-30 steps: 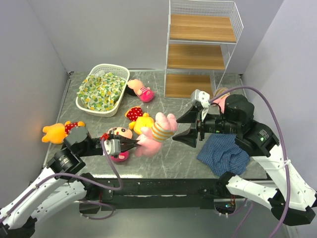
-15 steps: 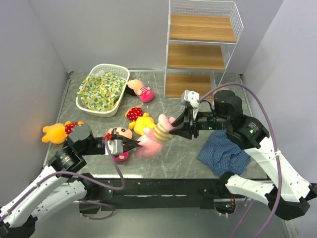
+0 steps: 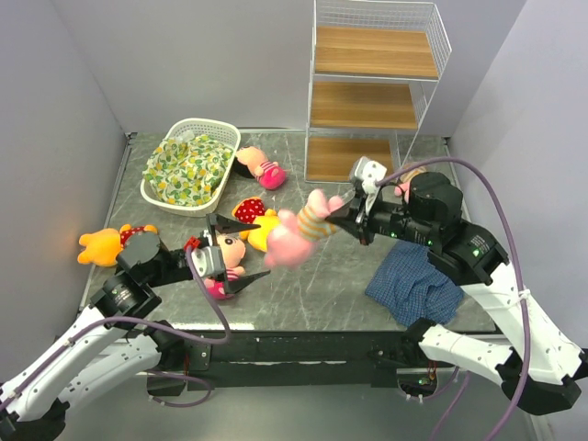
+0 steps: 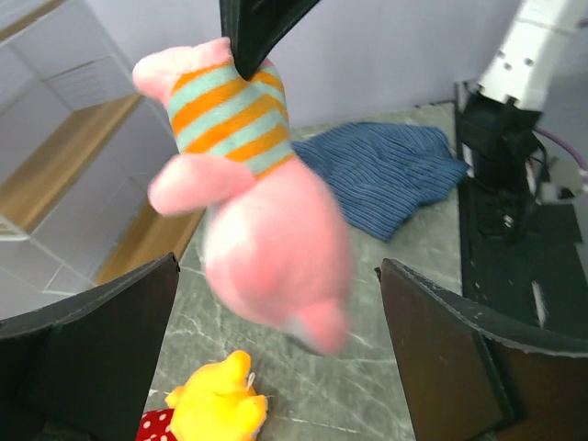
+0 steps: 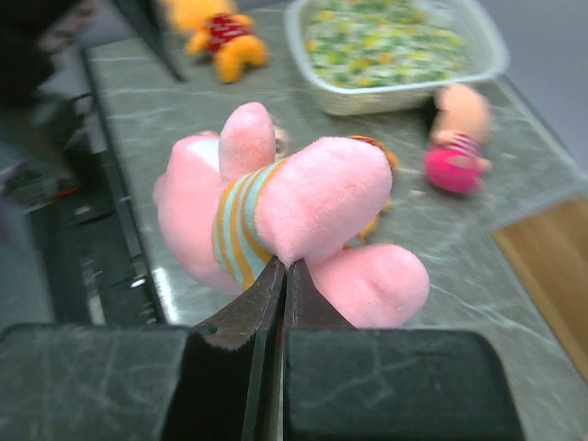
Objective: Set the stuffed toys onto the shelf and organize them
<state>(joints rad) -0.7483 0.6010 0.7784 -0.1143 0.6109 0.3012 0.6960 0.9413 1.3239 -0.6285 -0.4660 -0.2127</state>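
A pink striped piglet (image 3: 301, 235) hangs in the air over the table's middle, with my right gripper (image 3: 336, 212) shut on a pinch of its plush; the same grip shows on the piglet (image 5: 276, 216) at the right gripper (image 5: 284, 266). My left gripper (image 3: 246, 253) stands wide open just left of it, and the piglet (image 4: 248, 202) hangs apart from its fingers. Below lie a yellow bear (image 3: 260, 223) and a pink doll (image 3: 222, 255). An orange bear (image 3: 104, 244) lies far left, another doll (image 3: 263, 169) by the basket. The shelf (image 3: 372, 92) stands at the back right, its boards bare.
A white lattice basket (image 3: 219, 131) with green-yellow cloth sits at the back left. A blue plaid cloth (image 3: 413, 285) lies front right under my right arm. A pink toy (image 3: 410, 177) shows partly behind that arm, near the shelf's foot.
My left gripper has opened and let go of the piglet. My right gripper has shut on it.
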